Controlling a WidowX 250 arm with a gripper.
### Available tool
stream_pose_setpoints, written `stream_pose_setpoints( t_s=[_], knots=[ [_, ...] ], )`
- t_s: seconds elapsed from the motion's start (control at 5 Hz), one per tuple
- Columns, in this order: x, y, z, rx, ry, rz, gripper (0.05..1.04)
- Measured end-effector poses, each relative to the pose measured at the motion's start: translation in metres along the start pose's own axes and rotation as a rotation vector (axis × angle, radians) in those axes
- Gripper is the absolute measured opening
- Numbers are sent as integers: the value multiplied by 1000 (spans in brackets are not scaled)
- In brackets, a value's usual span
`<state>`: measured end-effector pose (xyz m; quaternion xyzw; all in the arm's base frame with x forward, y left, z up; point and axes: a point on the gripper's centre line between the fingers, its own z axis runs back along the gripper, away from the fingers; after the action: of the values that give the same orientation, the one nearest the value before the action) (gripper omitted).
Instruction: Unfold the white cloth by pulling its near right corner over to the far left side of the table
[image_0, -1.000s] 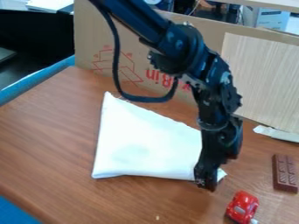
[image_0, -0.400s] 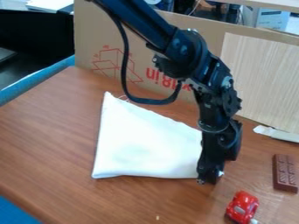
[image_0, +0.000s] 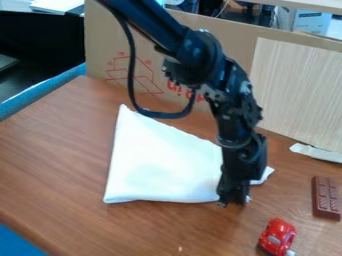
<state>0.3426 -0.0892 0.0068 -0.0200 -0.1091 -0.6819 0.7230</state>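
Hanging over the lower right edge of the white cloth (image_0: 163, 162), the black gripper (image_0: 232, 202) points down, tips close to the wood table (image_0: 63, 162). From where I stand, can't tell if it's open or clenched, or really has the fabric; the angle hides that. Cloth lies mostly flat, slanted upper edge, faint wrinkles, a flap out past the gripper's right side. Red toy car (image_0: 277, 236) and brown chocolate bar (image_0: 326, 198) off to the right. Versus the last frame: gripper moved left, flap now showing, cloth's lower left corner slightly further left.
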Motion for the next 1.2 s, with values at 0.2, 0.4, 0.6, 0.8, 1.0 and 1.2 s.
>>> stream_pose_setpoints(
  t_s=[0.2, 0.4, 0.6, 0.8, 1.0, 1.2],
  knots=[
    [-12, 6, 28, 0, -94, 37, 59],
    [-30, 13, 55, -1, -191, 84, 59],
    [-53, 15, 71, -2, -249, 114, 59],
    [-85, 22, 76, 27, -235, 124, 59],
    [-125, 25, 70, 16, -206, 131, 59],
    [-165, 26, 73, 13, -204, 125, 58]
  ],
)
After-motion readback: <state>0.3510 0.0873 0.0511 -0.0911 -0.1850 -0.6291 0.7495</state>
